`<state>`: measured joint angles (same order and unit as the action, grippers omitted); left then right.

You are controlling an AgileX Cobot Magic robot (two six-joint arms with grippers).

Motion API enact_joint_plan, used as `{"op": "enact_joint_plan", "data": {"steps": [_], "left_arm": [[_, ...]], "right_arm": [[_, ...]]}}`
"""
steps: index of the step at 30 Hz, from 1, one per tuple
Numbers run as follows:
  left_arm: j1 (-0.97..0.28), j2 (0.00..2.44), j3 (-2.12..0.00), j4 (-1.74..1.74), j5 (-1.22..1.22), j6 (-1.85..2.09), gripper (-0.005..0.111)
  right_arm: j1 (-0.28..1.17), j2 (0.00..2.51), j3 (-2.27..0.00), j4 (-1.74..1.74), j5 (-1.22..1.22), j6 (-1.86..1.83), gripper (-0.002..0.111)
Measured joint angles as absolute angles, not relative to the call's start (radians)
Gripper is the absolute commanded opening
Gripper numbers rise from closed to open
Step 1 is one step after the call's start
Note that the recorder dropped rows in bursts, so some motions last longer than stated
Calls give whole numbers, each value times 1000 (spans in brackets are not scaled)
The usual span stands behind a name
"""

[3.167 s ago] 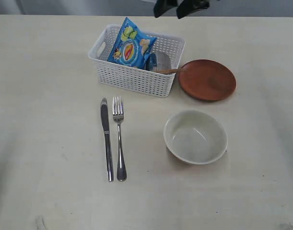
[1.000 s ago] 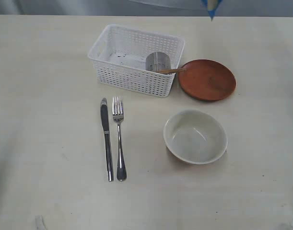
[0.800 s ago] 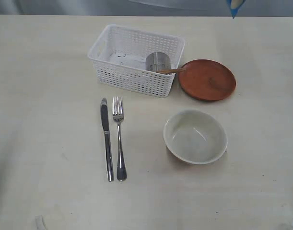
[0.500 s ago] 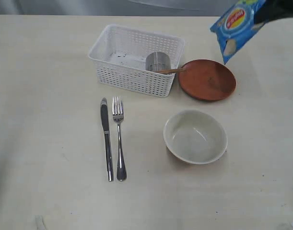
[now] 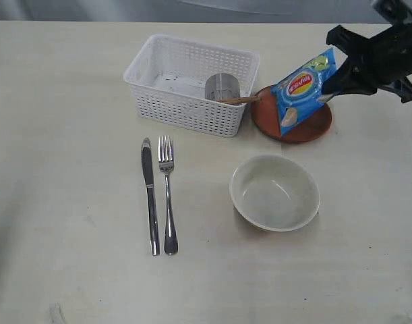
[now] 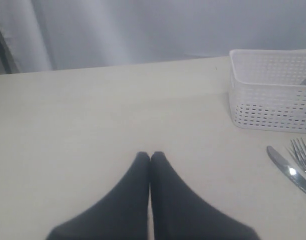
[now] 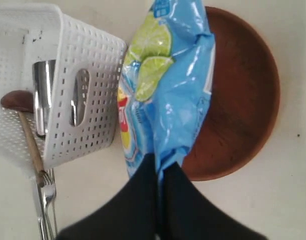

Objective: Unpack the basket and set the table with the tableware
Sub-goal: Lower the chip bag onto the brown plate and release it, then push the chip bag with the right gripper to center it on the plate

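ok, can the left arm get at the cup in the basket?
Probably yes: the cup stands uncovered in the basket, and the right gripper holds the chip bag over the plate. The left gripper is shut, empty.

**A:** Where was there room on the pale beige bench [image 5: 64,135]?

**B:** Its whole left side lay bare, and so did the near strip below the steel knife [image 5: 150,196] and steel fork [image 5: 168,196].

**A:** And the right?

**B:** Crowded. The right gripper [image 7: 158,164], clamped on the blue chip bag [image 5: 299,94], hung over the brown round plate [image 5: 313,125] and blocked it from above.

**A:** The white perforated plastic basket [image 5: 185,111]?

**B:** Open from above on its left. The small steel cup [image 5: 222,86] filled its right corner, and a wooden spoon handle [image 5: 238,100] jutted over the rim toward the plate. The cream bowl [image 5: 274,192] stood apart, with a clear lane between it and the fork.
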<state>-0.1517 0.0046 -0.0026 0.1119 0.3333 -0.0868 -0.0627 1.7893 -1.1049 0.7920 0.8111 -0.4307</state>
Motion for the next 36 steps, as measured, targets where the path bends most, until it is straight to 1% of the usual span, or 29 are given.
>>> {"op": "enact_joint_plan", "data": {"steps": [13,15,17,19,20,21,28,32,34,35,36], "left_arm": [[-152,5,-3,112,333,-87,0],[-152,5,-3,112,333,-87,0],[-152,5,-3,112,333,-87,0],[-152,5,-3,112,333,-87,0],[-152,5,-3,112,333,-87,0],[-152,5,-3,112,333,-87,0],[-152,5,-3,112,333,-87,0],[-152,5,-3,112,333,-87,0],[-152,5,-3,112,333,-87,0],[-152,5,-3,112,333,-87,0],[-152,5,-3,112,333,-87,0]], "right_arm": [[-63,1896,-1103,810,829,-515,0],[-63,1903,-1103,810,813,-527,2],[-63,1905,-1103,811,795,-531,24],[-63,1907,-1103,815,771,-531,52],[-63,1907,-1103,813,764,-533,62],[-63,1907,-1103,815,759,-538,66],[-63,1907,-1108,804,757,-549,67],[-63,1907,-1164,686,754,-484,67],[-63,1907,-1216,625,791,-434,66],[-63,1907,-1243,609,821,-419,64],[-61,1907,-1251,609,833,-419,57]]}}
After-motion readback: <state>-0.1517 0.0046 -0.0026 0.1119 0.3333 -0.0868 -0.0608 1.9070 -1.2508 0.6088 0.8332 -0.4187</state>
